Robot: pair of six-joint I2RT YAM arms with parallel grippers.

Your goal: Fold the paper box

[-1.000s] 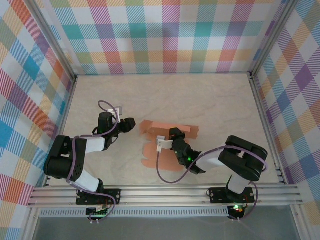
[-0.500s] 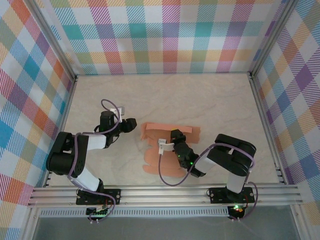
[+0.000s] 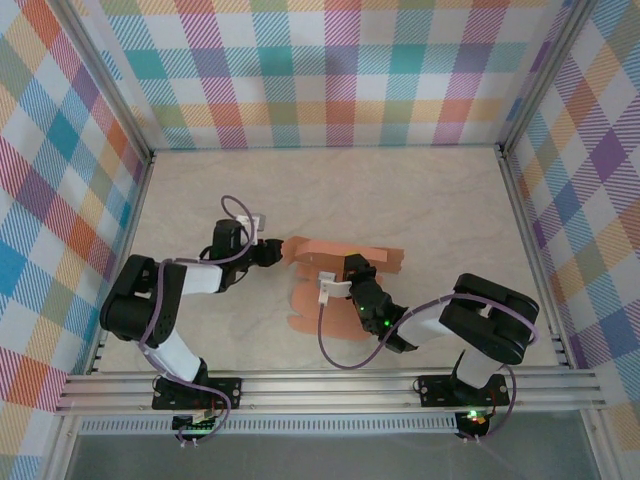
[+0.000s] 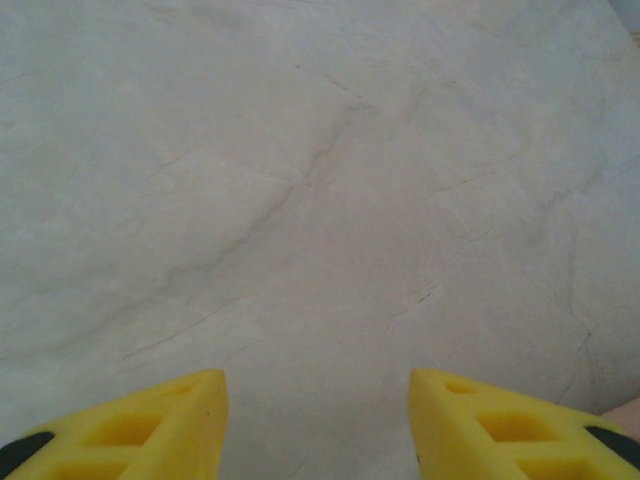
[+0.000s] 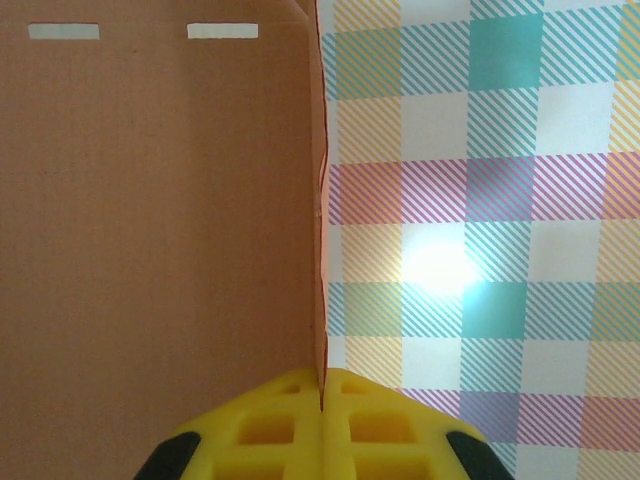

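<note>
Our right end effector (image 5: 322,385) is pressed together, pinching a thin upright edge of the paper box (image 5: 160,220). The box's salmon panel, with two small slots, stands to its left, and the plaid wall (image 5: 480,200) lies beyond on its right. Our left end effector (image 4: 315,385) is spread with nothing between its fingers, low over bare tabletop (image 4: 320,180). The box's near end lies just ahead of it.
</note>
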